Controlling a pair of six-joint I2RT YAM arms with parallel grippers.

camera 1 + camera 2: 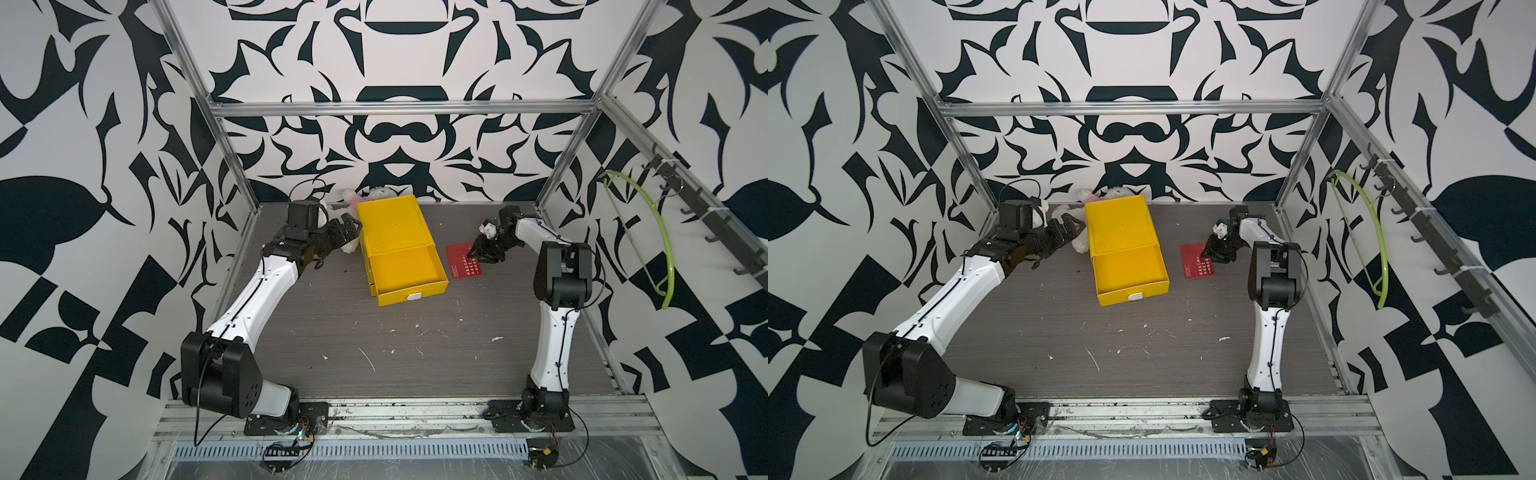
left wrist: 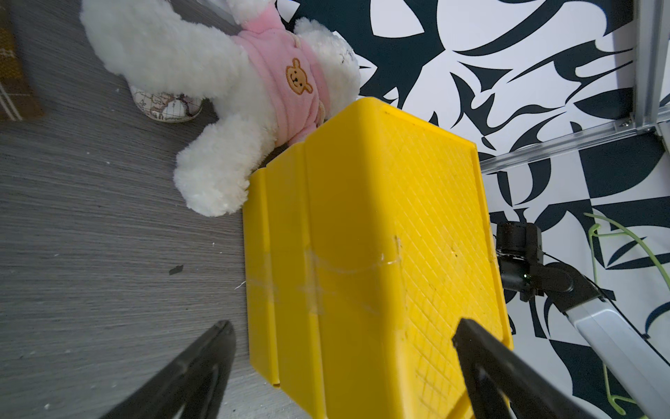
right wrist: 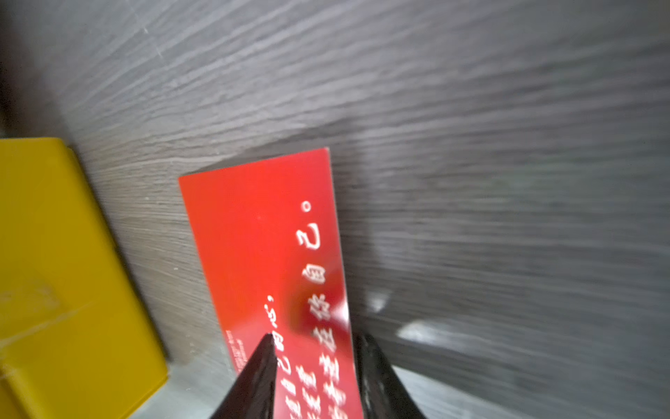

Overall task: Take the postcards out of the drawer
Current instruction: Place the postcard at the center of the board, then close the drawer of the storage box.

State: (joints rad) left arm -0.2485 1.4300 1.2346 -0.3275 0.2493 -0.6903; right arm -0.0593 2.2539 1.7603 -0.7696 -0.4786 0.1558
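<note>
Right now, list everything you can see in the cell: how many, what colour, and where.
table: one, grey wood-grain, under everything
red postcard: one, red with white writing, on the table right of the drawer box; no other cards visible
drawer box: one, yellow, toward the back, drawer pulled out, nothing visible inside
plush toy: one, white with pink top, at the box's rear left corner
plaid cloth: one, yellow-brown, only an edge shows in the left wrist view
hanger: one, green, on the hook rail
hook rail: one, dark, right wall
left fingers: black, open wide, at the box's left side
right fingers: black, parted over the postcard's end
</note>
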